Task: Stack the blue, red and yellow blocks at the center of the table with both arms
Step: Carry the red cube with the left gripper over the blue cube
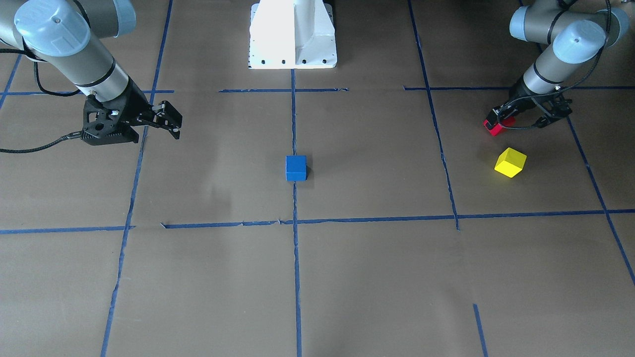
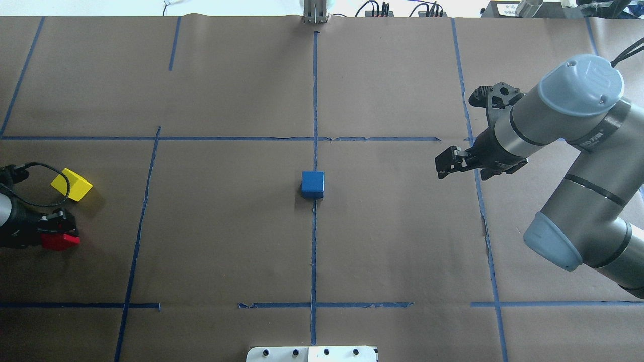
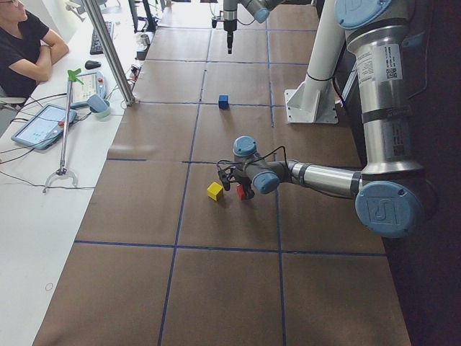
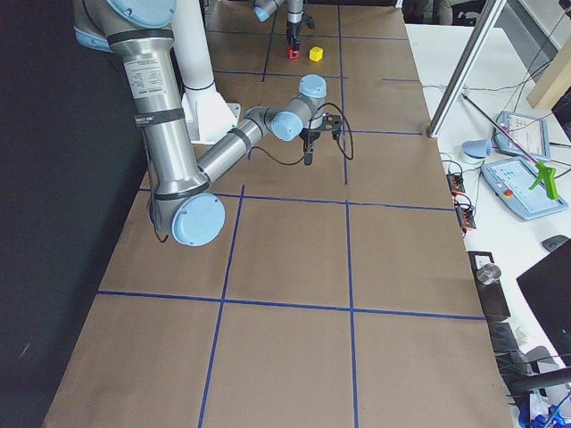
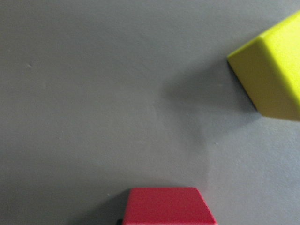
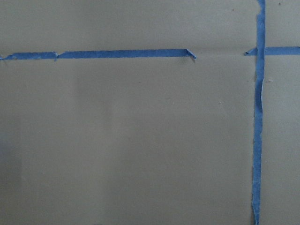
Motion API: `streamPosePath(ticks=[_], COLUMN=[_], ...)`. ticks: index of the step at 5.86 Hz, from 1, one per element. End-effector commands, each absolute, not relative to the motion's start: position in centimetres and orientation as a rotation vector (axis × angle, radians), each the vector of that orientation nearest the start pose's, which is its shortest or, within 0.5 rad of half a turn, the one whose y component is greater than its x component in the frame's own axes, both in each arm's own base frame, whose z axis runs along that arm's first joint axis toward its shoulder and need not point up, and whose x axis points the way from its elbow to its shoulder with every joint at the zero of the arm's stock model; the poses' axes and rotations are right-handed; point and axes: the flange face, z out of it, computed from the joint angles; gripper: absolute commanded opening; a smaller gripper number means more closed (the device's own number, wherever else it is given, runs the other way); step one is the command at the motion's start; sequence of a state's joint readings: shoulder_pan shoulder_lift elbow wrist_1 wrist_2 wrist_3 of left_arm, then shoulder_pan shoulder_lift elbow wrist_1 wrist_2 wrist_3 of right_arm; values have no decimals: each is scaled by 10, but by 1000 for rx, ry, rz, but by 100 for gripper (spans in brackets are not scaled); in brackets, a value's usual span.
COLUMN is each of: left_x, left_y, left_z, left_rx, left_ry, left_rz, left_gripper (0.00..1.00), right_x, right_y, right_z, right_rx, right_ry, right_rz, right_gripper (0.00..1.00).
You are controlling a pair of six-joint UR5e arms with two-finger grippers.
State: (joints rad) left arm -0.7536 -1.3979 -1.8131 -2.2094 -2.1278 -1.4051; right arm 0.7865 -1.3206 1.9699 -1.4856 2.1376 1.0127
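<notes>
**Taking up the red block for the second layer**

The blue block point(image 1: 296, 167) is found alone on the table point(image 1: 377, 277), on the tape line point(image 1: 294, 208) that runs through the middle, so the base of the stack is judged to be laid. Well apart from the blue block, on the robot's left side, the red block point(image 2: 60, 242) is seen at the tips of the left claw point(image 1: 502, 120). Whether the fingers are already pressed on it cannot be told. The yellow block point(image 1: 510, 162) is lying near the red one, not touching it, and turned at an angle.

On the other side of the blue block, the right claw point(image 1: 168, 120) is held above the table with its fingers parted, and nothing is carried in it.

For this step, the red block should be gripped squarely on two opposite faces and lifted straight, so that the yellow block is not pushed. It should then be brought over the blue block, aligned with its edges, and lowered gently before it is released. The right claw is best kept aside.
</notes>
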Motion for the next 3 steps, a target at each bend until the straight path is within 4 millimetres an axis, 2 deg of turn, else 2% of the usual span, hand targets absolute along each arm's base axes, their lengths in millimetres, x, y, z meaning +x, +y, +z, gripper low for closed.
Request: streamPosePath(ticks=[1, 2, 3], left_x=[328, 382, 412], left_y=[-391, -404, -426], left_z=[442, 366, 294], left_rx=[-198, -193, -137], left_ry=[1016, 1043, 1009], left_rz=[-227, -168, -58], left_gripper=[0, 0, 0], right_x=[-277, -246, -215], right_y=[-454, -465, -470], right_z=[335, 342, 359], right_rx=[58, 62, 65], right_ry=[-904, -915, -915], right_rz=[64, 77, 66], right_gripper=[100, 100, 100])
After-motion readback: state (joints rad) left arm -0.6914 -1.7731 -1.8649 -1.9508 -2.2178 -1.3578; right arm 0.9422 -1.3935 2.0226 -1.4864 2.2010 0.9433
